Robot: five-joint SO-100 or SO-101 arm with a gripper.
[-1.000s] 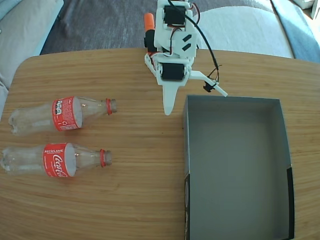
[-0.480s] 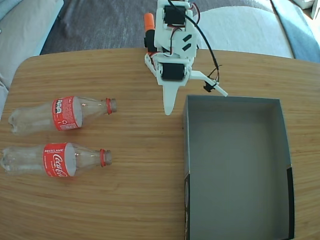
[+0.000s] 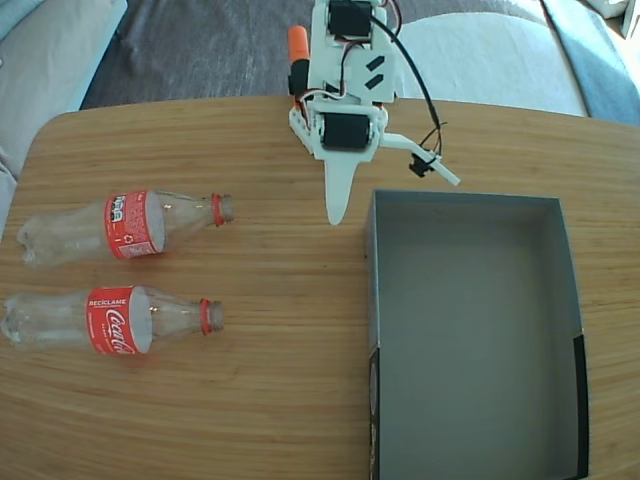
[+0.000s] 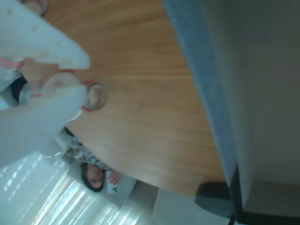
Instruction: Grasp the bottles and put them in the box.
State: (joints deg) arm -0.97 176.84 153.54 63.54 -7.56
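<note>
Two clear Coca-Cola bottles with red labels lie on their sides at the left of the wooden table, necks pointing right: the upper bottle (image 3: pixel 125 227) and the lower bottle (image 3: pixel 110 320). The dark grey box (image 3: pixel 470 320) stands at the right and holds nothing. My white gripper (image 3: pixel 335 218) points down over the table between them, close to the box's top-left corner and well apart from both bottles. In the wrist view the gripper (image 4: pixel 86 77) shows a narrow gap between its fingers with nothing in it. A bottle mouth (image 4: pixel 106 96) is seen beyond them, and the box wall (image 4: pixel 206 93) on the right.
The arm's base (image 3: pixel 345 60) stands at the table's far edge with an orange part (image 3: pixel 297 45) behind it. Bare table (image 3: pixel 280 380) lies between bottles and box. A person (image 4: pixel 93 176) shows beyond the table edge in the wrist view.
The arm has tilted slightly, so the finger tip and the side camera bracket sit a little higher in the fixed view. Bottles and box have not moved.
</note>
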